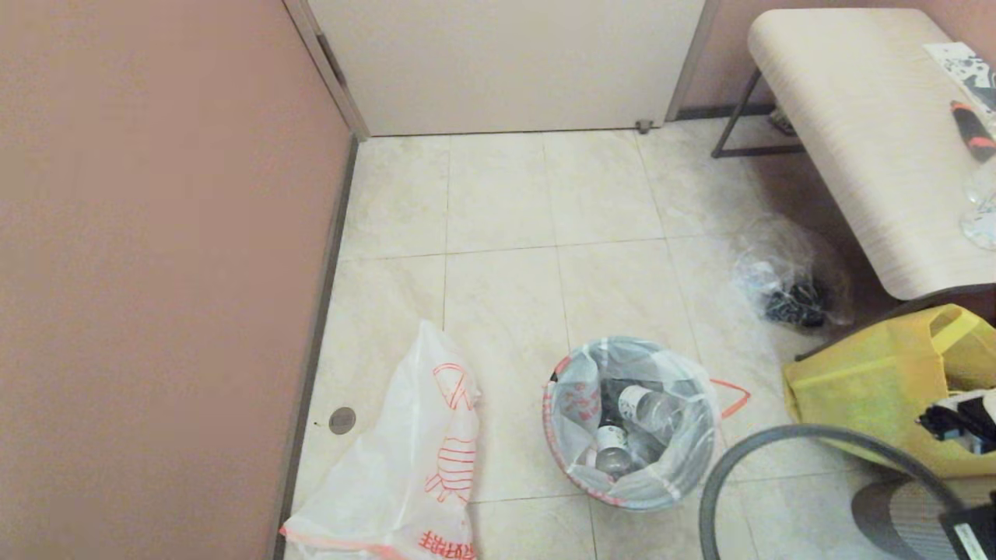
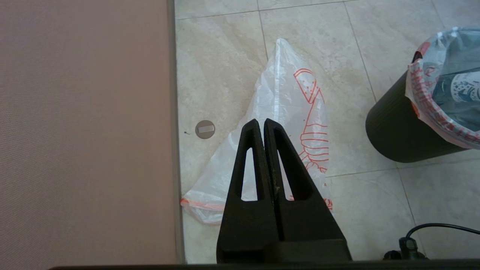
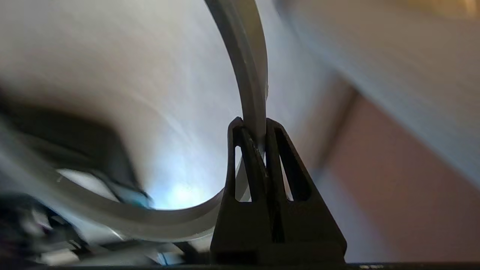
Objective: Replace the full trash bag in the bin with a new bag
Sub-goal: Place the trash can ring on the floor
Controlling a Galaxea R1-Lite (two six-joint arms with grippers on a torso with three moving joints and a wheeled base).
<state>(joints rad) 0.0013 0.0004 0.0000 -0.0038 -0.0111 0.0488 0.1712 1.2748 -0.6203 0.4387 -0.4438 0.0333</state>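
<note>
1. The right gripper (image 3: pixel 255 125) is clamped on the grey rim ring (image 1: pixel 786 437), off the bin (image 1: pixel 632 424). Set it well aside.
2. The full bag (image 1: pixel 591 404) sits in the bin, to the left of the right claw.
3. The left gripper (image 2: pixel 260 123) hangs pinched empty over the new bag (image 1: pixel 420 459).

open floor behind bin (image 1: pixel 630 424) | left blocked: wall (image 1: pixel 156 272) | right: bench (image 1: pixel 864 132)
</note>
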